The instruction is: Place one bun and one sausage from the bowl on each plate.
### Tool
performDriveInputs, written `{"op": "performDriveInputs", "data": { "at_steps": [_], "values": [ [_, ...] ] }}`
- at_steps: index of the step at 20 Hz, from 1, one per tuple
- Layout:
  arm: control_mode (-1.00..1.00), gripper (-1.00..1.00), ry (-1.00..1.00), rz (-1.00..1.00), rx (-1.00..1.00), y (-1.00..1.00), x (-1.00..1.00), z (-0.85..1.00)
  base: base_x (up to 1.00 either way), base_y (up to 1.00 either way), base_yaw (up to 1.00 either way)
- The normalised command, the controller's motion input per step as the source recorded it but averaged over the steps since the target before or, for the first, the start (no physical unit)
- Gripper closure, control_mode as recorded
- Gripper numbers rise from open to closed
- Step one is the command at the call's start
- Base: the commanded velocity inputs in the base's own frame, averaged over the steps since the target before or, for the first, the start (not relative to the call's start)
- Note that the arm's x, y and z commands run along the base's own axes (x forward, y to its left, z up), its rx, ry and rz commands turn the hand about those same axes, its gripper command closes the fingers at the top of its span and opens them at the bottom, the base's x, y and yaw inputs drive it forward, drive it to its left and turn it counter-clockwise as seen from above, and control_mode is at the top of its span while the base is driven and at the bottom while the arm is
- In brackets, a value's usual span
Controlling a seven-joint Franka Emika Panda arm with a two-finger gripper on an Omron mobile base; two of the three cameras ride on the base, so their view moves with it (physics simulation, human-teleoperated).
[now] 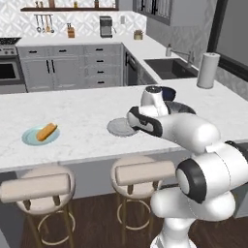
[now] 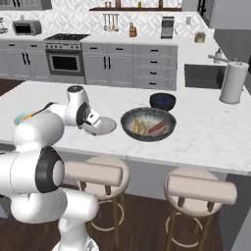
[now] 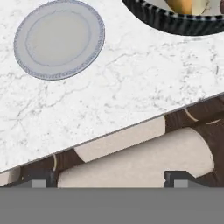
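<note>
Hand view shows the gripper (image 3: pixel 107 177) with its two dark tips wide apart and nothing between them, so it is let go and holding nothing. It hangs over the near edge of the counter (image 3: pixel 131 87), above a stool (image 3: pixel 140 157).

Just past it lies the grey plate (image 3: pixel 59 38). That plate is bare, with no bun and no sausage on it. Up in the corner is the rim of the bowl (image 3: pixel 175 24), with a bit of something yellow-brown inside, cut off at the top, so I cannot say what it is.

From the right base view, the bowl (image 2: pixel 148 123) sits near the grey plate (image 2: pixel 102 126) and has food in it. One reddish piece looks like a sausage (image 2: pixel 158 129), and the pale pieces beside it look like buns, but I cannot count them. A small dark bowl (image 2: pixel 163 101) stands just behind.

Far along the counter in the left base view is the blue plate (image 1: pixel 40 136). It has one long golden piece on it, which I think is a bun (image 1: pixel 47 131). I see no sausage there.

So I think the job is only just begun. The blue plate looks like it needs a sausage, and the grey plate needs both things. The arm hides part of the grey plate and the bowl from the left.
</note>
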Motion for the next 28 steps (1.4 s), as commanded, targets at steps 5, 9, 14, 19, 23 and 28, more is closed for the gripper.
{"op": "performDriveInputs", "data": {
  "at_steps": [5, 9, 14, 19, 23, 28],
  "values": [
    [1.0, -1.0, 0.0, 0.0, 0.0, 0.0, 0.0, 0.0, 0.71, -1.0, -0.17],
    [1.0, -1.0, 0.0, 0.0, 0.0, 0.0, 0.0, 0.0, 0.99, -0.47, -0.08],
    [-1.0, -1.0, 0.34, -0.06, -0.05, -0.37, 0.97, -0.42, 0.0, 0.0, 0.0],
    [-1.0, -1.0, 0.12, -0.01, -0.05, -0.38, 0.23, -0.7, 0.0, 0.0, 0.0],
    [-1.0, -1.0, -0.01, 0.0, -0.04, -0.14, 0.1, -0.63, 0.0, 0.0, 0.0],
    [-1.0, -1.0, -0.14, 0.0, 0.0, 0.0, 0.33, -0.34, 0.0, 0.0, 0.0]
  ]
}}
